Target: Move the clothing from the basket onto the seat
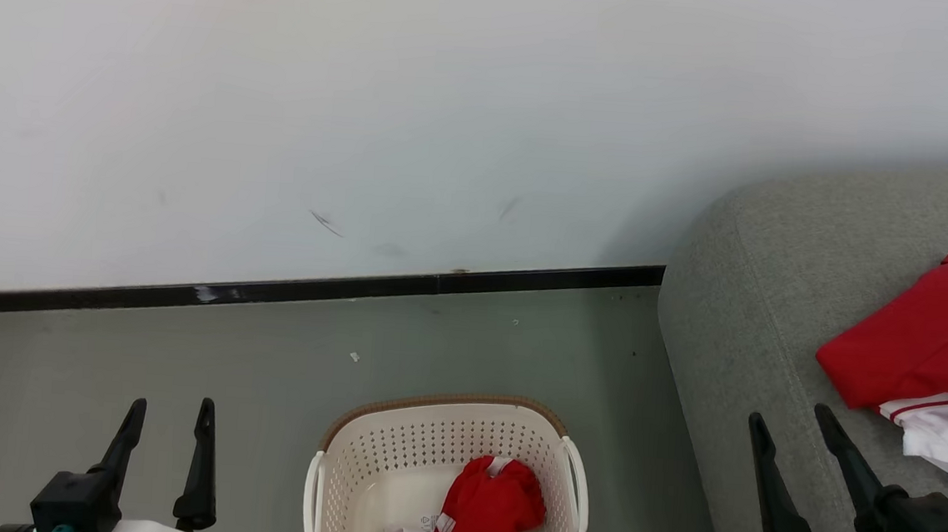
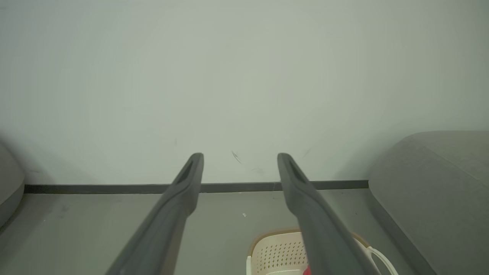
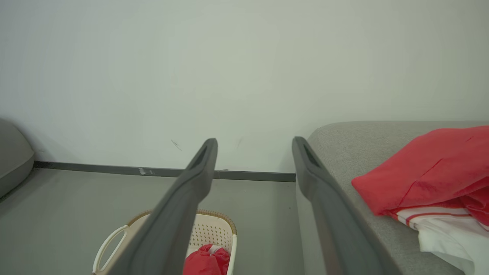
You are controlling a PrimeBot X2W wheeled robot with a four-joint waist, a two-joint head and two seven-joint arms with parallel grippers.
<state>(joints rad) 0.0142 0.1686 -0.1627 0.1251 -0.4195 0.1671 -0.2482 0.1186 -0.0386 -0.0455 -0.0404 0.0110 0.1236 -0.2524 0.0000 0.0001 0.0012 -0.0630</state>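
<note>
A cream perforated basket [image 1: 428, 438] with a brown rim stands on the floor at the bottom middle; a red garment with white trim [image 1: 490, 509] lies inside it. On the grey-green seat [image 1: 758, 261] at the right lie a red garment [image 1: 928, 339] and a white one with red stripes [image 1: 946, 433]. My left gripper [image 1: 172, 412] is open at the lower left, left of the basket, holding nothing. My right gripper [image 1: 793, 418] is open over the seat's front edge, empty. The right wrist view shows the basket [image 3: 214, 229], its red clothing [image 3: 208, 259] and the red garment [image 3: 428, 168] on the seat.
A white wall [image 1: 368, 108] with a black skirting strip [image 1: 297, 291] runs behind the basket. Grey floor [image 1: 184, 354] lies between wall and basket. Another grey cushion edge [image 3: 11, 152] shows at the far left of the right wrist view.
</note>
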